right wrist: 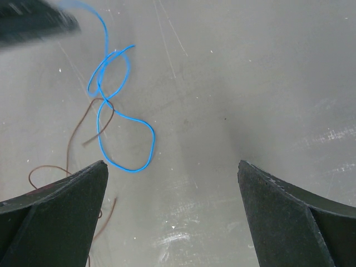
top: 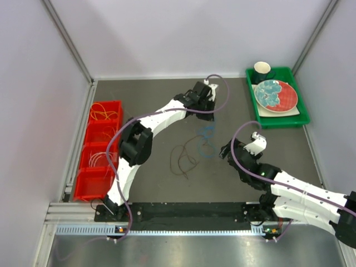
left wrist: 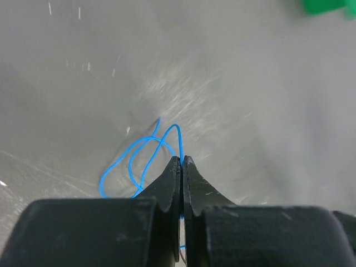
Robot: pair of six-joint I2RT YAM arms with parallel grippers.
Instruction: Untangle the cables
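The blue cable lies in loose loops mid-table, one strand crossing the dark brown-black cable just left of it. My left gripper hangs above the blue loops; in the left wrist view it is shut on a strand of the blue cable, which rises between the tips. My right gripper is to the right of the cables, open and empty. Its view shows the blue cable and the dark cable ahead on the left.
A row of red bins stands along the left edge, holding an orange-yellow cable and white cables. A green tray with a plate and a cup sits at the back right. Walls enclose the table.
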